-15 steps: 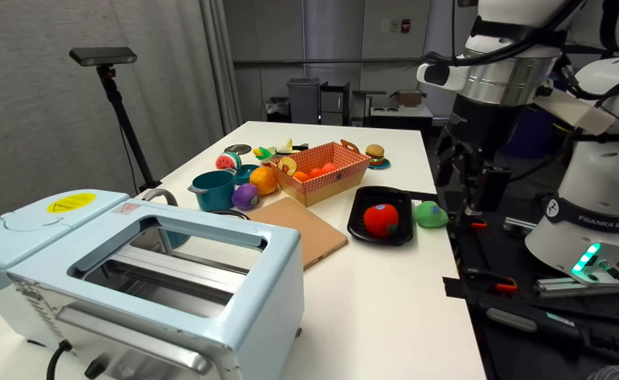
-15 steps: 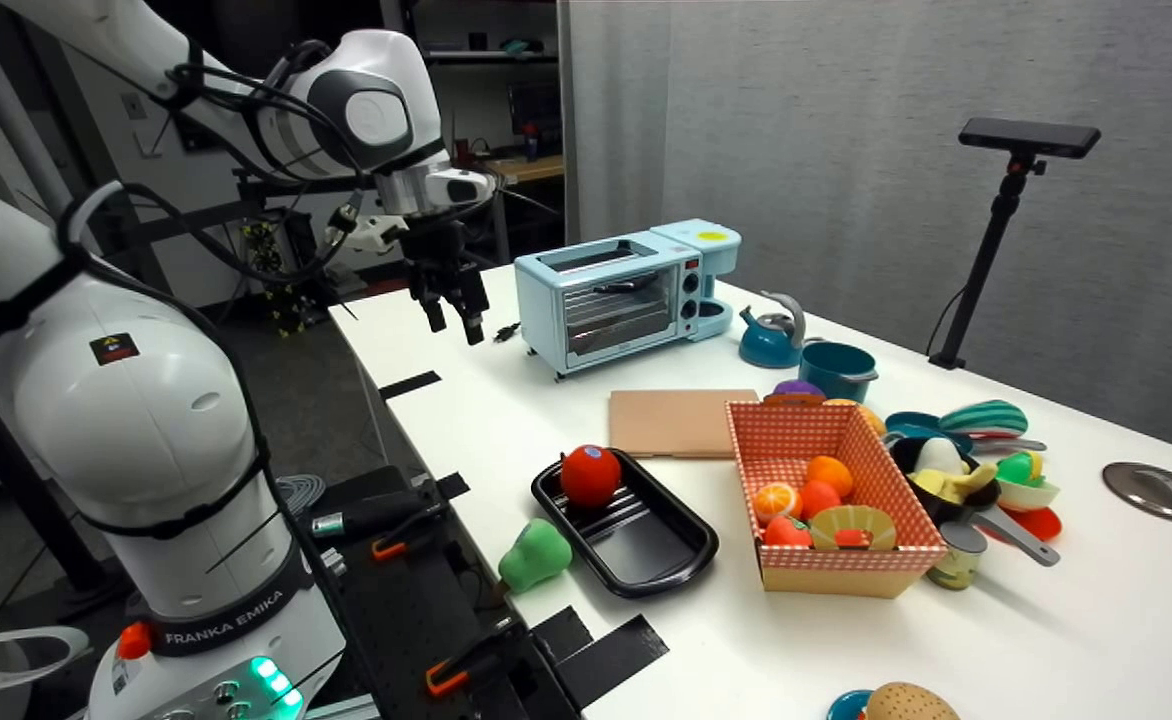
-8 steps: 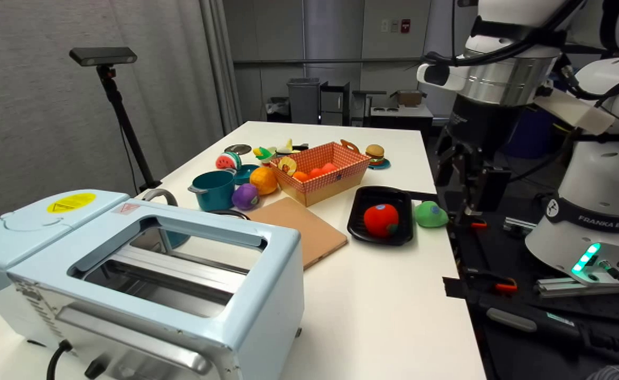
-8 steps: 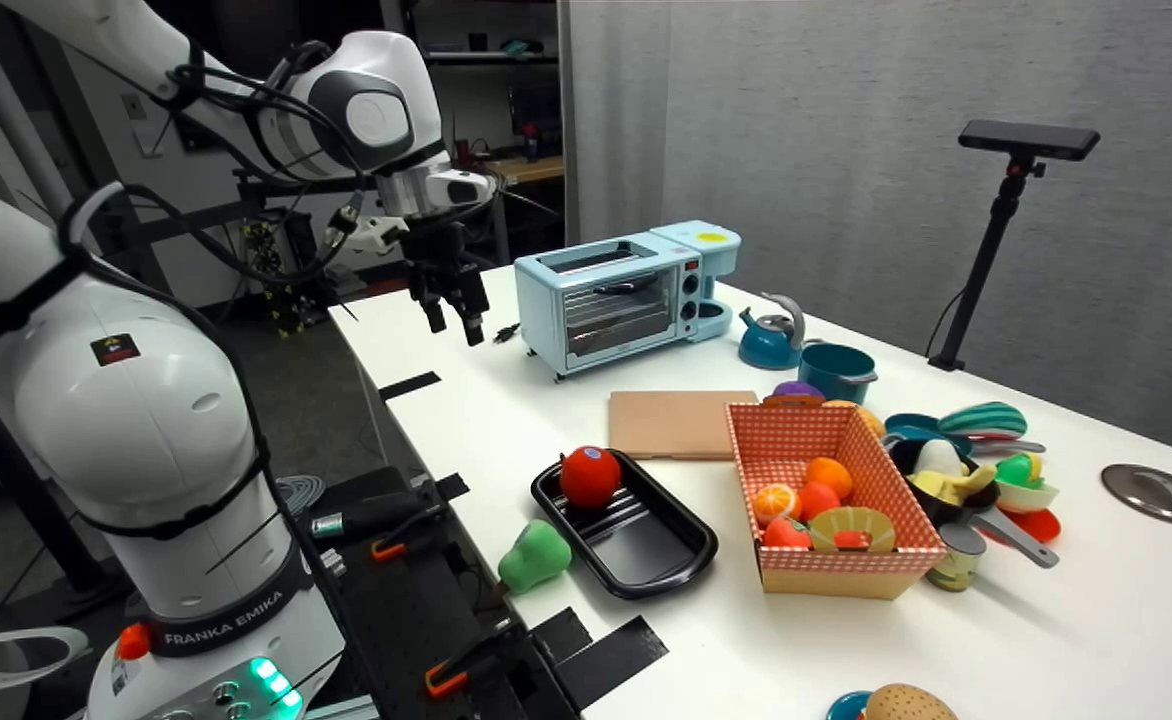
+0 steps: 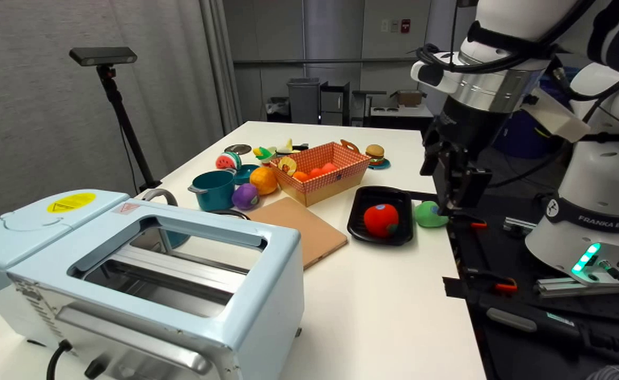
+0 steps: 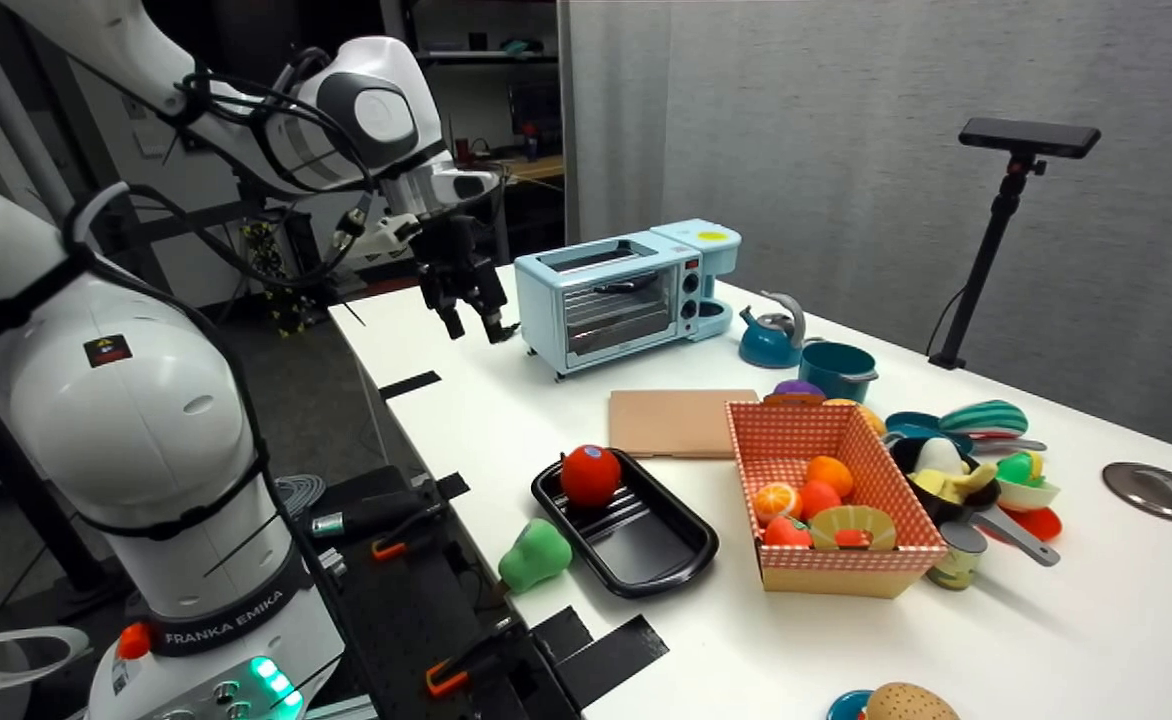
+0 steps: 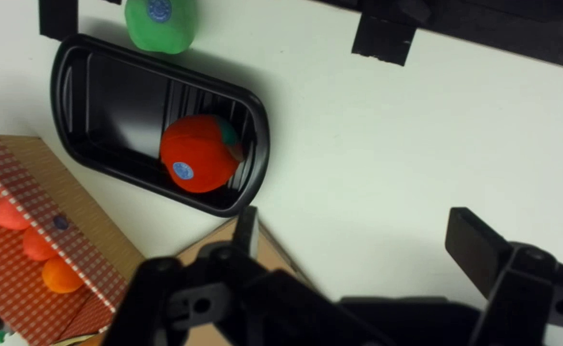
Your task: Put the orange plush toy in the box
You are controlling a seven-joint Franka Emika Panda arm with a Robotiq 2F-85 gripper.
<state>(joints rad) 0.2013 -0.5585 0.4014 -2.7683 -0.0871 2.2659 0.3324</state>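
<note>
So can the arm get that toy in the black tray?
Probably yes: the end effector is open, nothing seems to cover the red-orange toy, and it pokes out of the tray.

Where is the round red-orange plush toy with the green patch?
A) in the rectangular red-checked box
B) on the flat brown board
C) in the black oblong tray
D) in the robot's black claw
C: in the wrist view, the round red-orange plush toy lies inside the black oblong tray.

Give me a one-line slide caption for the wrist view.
The open hand above the table: red-orange plush toy in a black tray, green toy beside it, checked box nearby.
</note>
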